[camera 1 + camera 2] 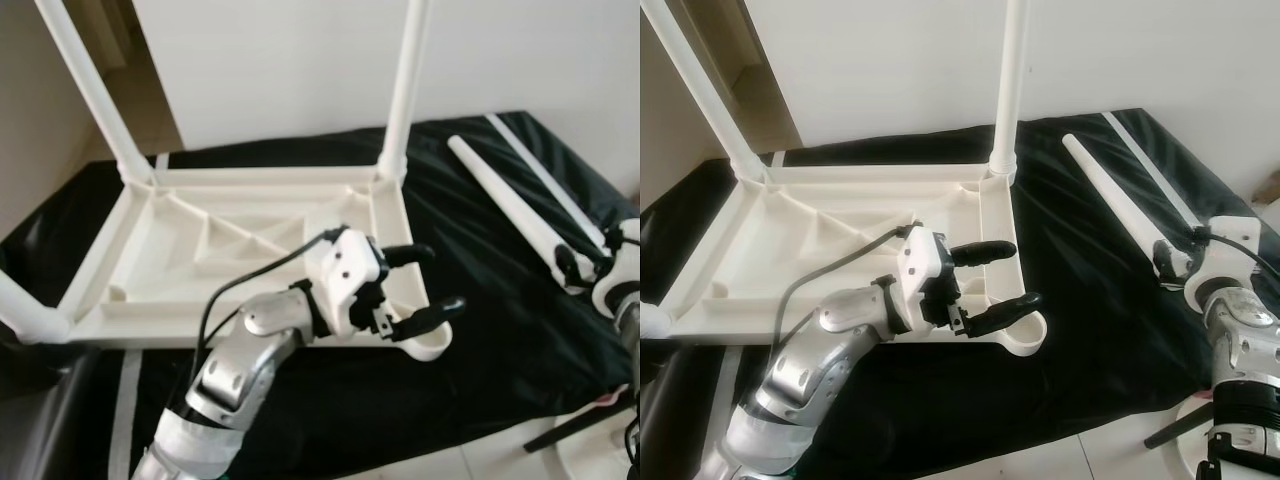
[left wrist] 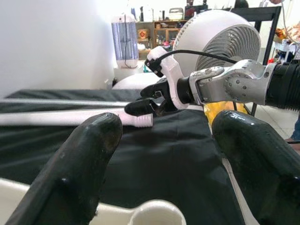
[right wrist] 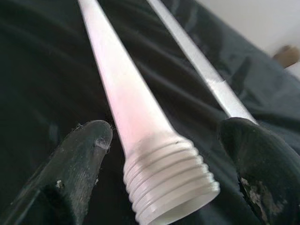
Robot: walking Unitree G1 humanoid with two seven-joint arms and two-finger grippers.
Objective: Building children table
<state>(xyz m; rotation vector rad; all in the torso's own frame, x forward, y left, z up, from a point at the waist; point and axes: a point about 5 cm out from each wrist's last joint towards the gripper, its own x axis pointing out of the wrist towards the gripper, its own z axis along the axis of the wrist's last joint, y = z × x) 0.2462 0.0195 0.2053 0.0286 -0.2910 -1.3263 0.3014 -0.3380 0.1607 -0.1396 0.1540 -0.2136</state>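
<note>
A: What can't we see fully?
B: The tabletop (image 1: 240,235) lies upside down on black cloth (image 1: 500,330); its standing legs are cut off above.

A: And our grippers?
B: The left gripper (image 1: 420,283) is spread wide, empty, over the tabletop's near corner socket (image 1: 1025,335). The right gripper (image 3: 164,164) is spread around the loose leg (image 3: 126,89), beside the tabletop; contact unclear.
</note>
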